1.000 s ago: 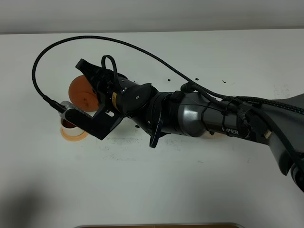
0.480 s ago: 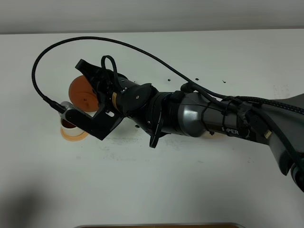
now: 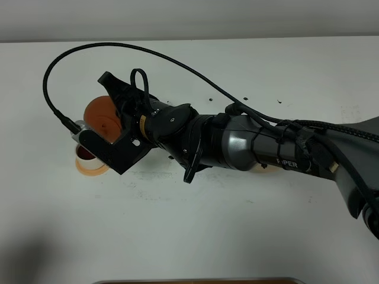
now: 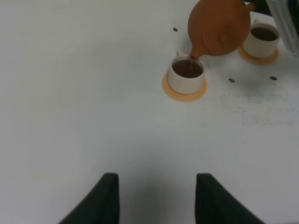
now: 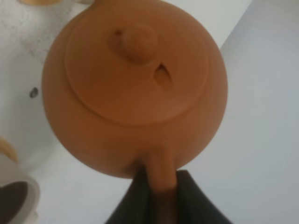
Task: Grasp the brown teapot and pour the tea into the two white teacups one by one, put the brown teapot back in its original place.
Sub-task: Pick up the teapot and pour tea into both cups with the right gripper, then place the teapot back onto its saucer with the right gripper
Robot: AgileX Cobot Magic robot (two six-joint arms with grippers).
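Observation:
My right gripper (image 3: 120, 117) reaches across to the left and is shut on the loop handle of the brown teapot (image 3: 98, 116). The right wrist view shows the teapot (image 5: 135, 84) from the lid side, with my fingers (image 5: 187, 200) clamped on the handle. In the left wrist view the teapot (image 4: 219, 28) is tilted, its spout over one white teacup (image 4: 187, 74) that holds dark tea on an orange coaster (image 4: 184, 93). The second teacup (image 4: 262, 39), also holding tea, stands behind on its coaster (image 4: 257, 56). My left gripper (image 4: 156, 200) is open and empty, well short of the cups.
In the high view the right arm (image 3: 249, 145) covers the table's middle and hides one cup. The other cup (image 3: 84, 155) shows below the teapot. A pale disc's edge (image 3: 265, 168) peeks from under the arm. Small dark specks (image 4: 231, 80) dot the white table.
My right wrist has turned slightly with the teapot, and the cable loop has moved with it. The cups have stayed put.

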